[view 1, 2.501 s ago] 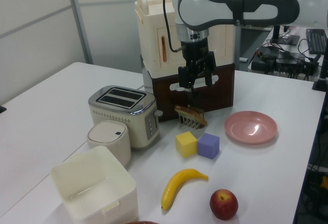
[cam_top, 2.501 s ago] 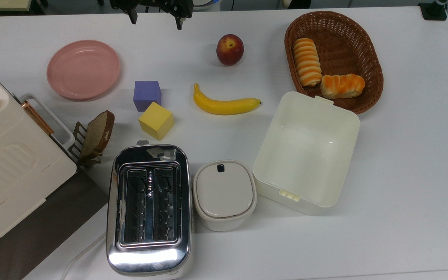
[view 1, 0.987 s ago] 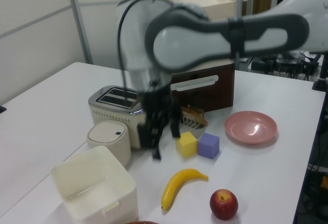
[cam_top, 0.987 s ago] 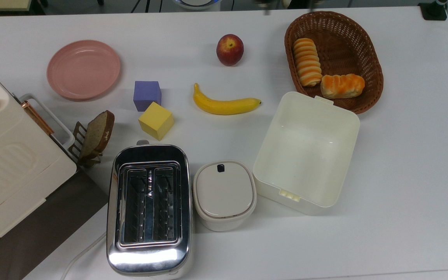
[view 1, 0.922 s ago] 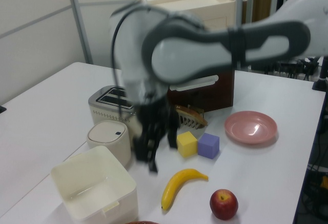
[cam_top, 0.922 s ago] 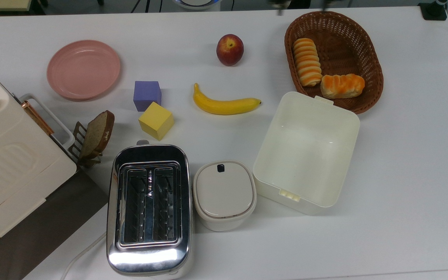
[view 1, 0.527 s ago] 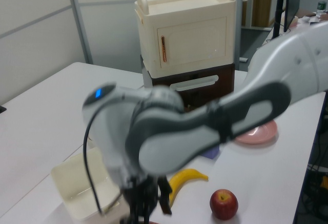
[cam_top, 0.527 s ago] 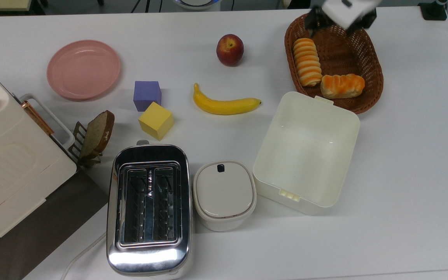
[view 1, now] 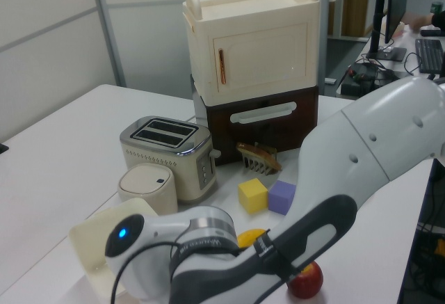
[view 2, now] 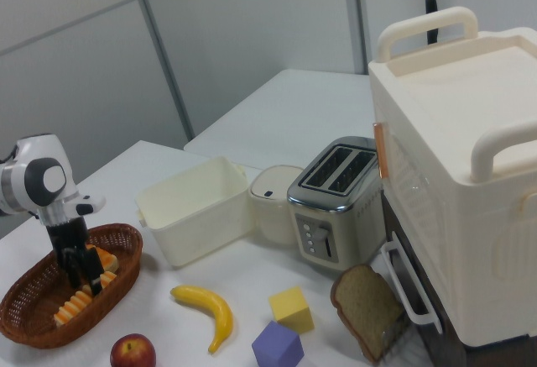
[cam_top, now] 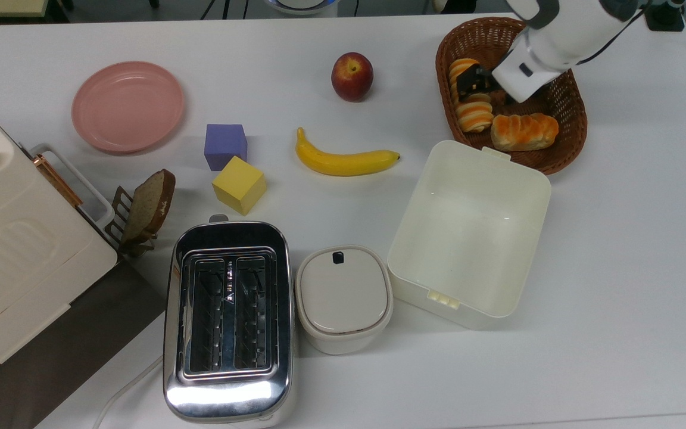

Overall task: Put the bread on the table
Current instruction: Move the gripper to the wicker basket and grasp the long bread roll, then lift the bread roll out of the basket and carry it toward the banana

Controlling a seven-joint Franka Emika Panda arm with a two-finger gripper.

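The bread [cam_top: 473,115], a long pale roll striped cream and orange, lies in the left half of the brown wicker basket [cam_top: 575,122] at the top view's upper right. My gripper [cam_top: 475,83] hangs over the roll's upper half, its dark fingers [cam_top: 468,76] pointing down and covering part of it. In the right view the gripper [view 2: 84,276] stands open inside the basket [view 2: 33,300], its fingers reaching the bread [view 2: 74,306]. The white table [cam_top: 617,238] carries everything.
A shorter orange roll [cam_top: 524,131] lies in the basket beside the bread. The cream open box [cam_top: 468,226] stands just below the basket. An apple [cam_top: 352,75] and a banana [cam_top: 346,159] lie to the top view's left. My arm [view 1: 313,220] crosses the left view's foreground.
My gripper swung from above the table's far edge near the pink plate, across to the basket, then came down onto the long roll. The objects stayed put.
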